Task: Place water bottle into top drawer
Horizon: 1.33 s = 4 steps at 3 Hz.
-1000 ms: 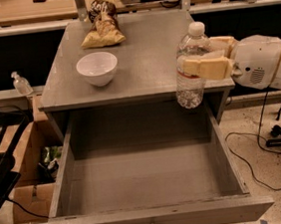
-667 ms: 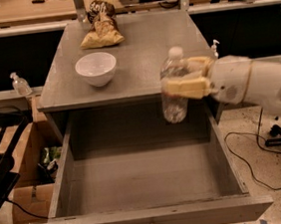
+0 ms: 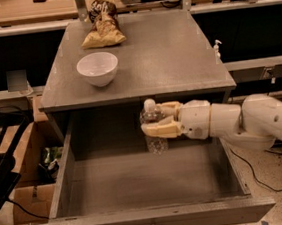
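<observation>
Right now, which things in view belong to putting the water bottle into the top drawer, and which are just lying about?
In the job:
water bottle, gripped roughly upright by the pincer
top drawer, pulled open beneath it

Lying about:
white bowl and snack bag on the tabletop
cardboard box beside the drawer
</observation>
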Each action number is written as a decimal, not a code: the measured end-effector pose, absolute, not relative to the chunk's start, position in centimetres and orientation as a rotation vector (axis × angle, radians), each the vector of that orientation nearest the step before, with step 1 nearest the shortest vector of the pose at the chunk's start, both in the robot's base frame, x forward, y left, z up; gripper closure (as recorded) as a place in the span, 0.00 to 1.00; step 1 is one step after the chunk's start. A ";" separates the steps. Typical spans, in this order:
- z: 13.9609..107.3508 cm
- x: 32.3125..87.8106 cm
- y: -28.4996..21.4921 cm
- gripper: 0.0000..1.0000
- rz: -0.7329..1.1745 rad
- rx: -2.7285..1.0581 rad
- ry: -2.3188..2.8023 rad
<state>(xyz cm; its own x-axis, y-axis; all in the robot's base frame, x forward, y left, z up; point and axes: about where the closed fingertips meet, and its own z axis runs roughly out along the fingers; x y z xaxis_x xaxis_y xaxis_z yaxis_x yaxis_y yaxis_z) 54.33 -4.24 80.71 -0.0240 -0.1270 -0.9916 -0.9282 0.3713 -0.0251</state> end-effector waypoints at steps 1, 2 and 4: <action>76.7 54.3 -2.6 1.00 0.868 -1.019 1.462; 73.2 54.4 -1.5 1.00 0.888 -0.996 1.469; 68.8 54.3 -1.2 1.00 0.935 -0.906 1.509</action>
